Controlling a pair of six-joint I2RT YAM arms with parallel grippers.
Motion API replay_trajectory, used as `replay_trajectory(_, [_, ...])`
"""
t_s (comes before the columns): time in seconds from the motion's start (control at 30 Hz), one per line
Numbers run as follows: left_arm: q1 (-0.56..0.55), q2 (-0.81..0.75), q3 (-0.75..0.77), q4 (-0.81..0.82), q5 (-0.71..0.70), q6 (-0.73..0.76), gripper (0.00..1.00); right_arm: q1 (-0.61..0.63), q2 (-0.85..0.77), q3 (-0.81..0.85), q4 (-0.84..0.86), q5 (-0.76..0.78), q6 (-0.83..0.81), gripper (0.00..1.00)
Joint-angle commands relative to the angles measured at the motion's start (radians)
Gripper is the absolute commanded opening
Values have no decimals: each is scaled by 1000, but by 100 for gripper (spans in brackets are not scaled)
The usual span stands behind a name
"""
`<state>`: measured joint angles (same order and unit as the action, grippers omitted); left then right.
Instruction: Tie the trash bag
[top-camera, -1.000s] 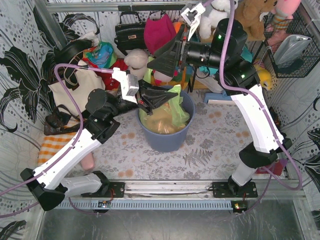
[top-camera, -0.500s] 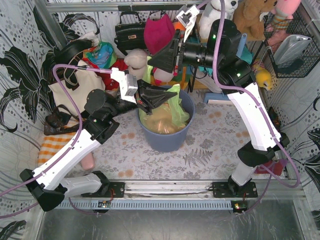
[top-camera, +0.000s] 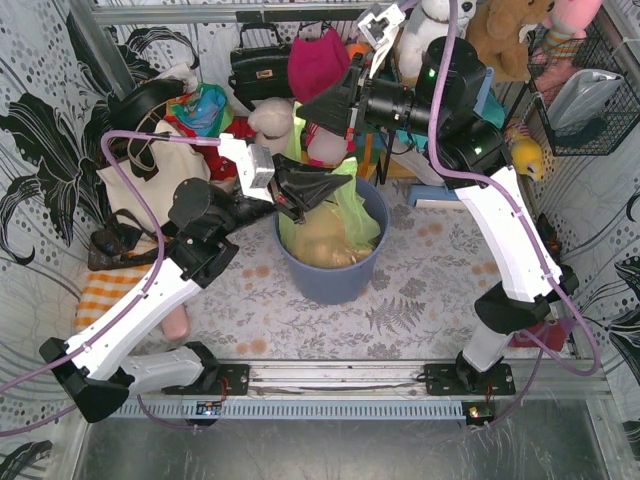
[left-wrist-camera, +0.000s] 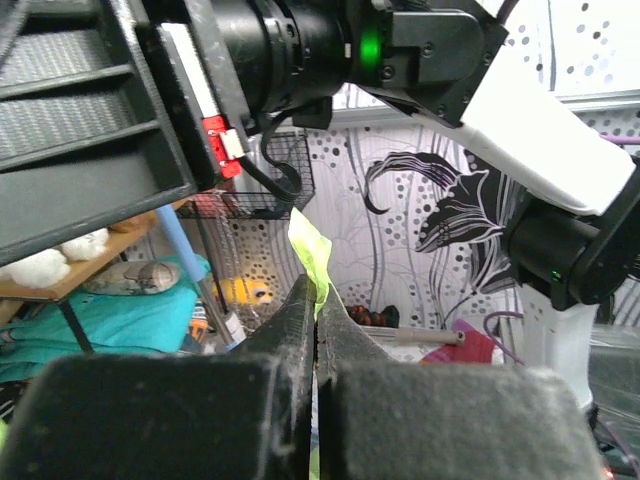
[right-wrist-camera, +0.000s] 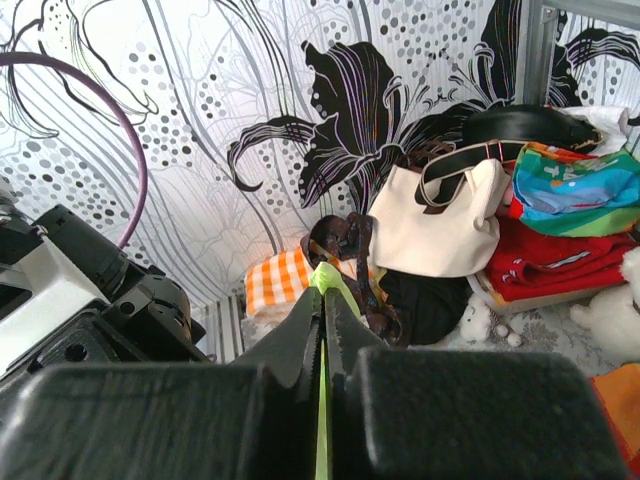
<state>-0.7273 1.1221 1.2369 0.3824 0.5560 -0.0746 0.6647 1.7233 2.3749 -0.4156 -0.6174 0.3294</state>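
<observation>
The trash bag (top-camera: 345, 215), thin light-green plastic with tan paper showing through, sits in the round blue-grey bin (top-camera: 330, 280). My left gripper (top-camera: 348, 181) reaches over the bin's rim from the left and is shut on a pinch of the bag's edge. A green strip (left-wrist-camera: 311, 248) sticks out past its tips (left-wrist-camera: 318, 292). My right gripper (top-camera: 303, 110) hangs above the bin's far left side, shut on another strip of the bag (top-camera: 296, 145) that runs up to it. A green tuft (right-wrist-camera: 326, 277) shows at its tips (right-wrist-camera: 322, 292).
Behind the bin are a cream tote bag (top-camera: 150, 175), a black handbag (top-camera: 260, 65), plush toys (top-camera: 270, 120) and a pink cap (top-camera: 320, 65). An orange checked cloth (top-camera: 105, 290) lies at the left. A wire basket (top-camera: 590, 90) hangs on the right wall.
My right gripper has closed on the bag's edge and shifted only slightly, pinching a green strip. The left gripper keeps its hold and has hardly moved.
</observation>
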Motion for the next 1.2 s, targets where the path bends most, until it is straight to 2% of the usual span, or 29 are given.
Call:
replay_trajectory(0.0, [0,-6,38,42,-81,48,0,9,-2,32,63,25,36,0])
replay_trajectory(0.27, [0,3,35,47,-145,78,0,9,-108,-80,-27,269,66,0])
replay_trajectory(0.4, [0,-9,3,67,-195,83,0,9,-203,-230,-10,342,86,0])
replay_trajectory(0.5, [1,-16,-10,70,-214,88,0,9,-276,-340,-8,455,138,0])
replay_trajectory(0.63, [2,-27,-28,71,-236,92,0,9,-381,-506,53,510,210,0])
replay_trajectory(0.83, [2,-45,-53,79,-264,94,0,9,-490,-690,156,502,290,0])
replay_trajectory(1.17, [4,-51,-56,58,-299,102,0,9,-616,-970,473,271,371,0])
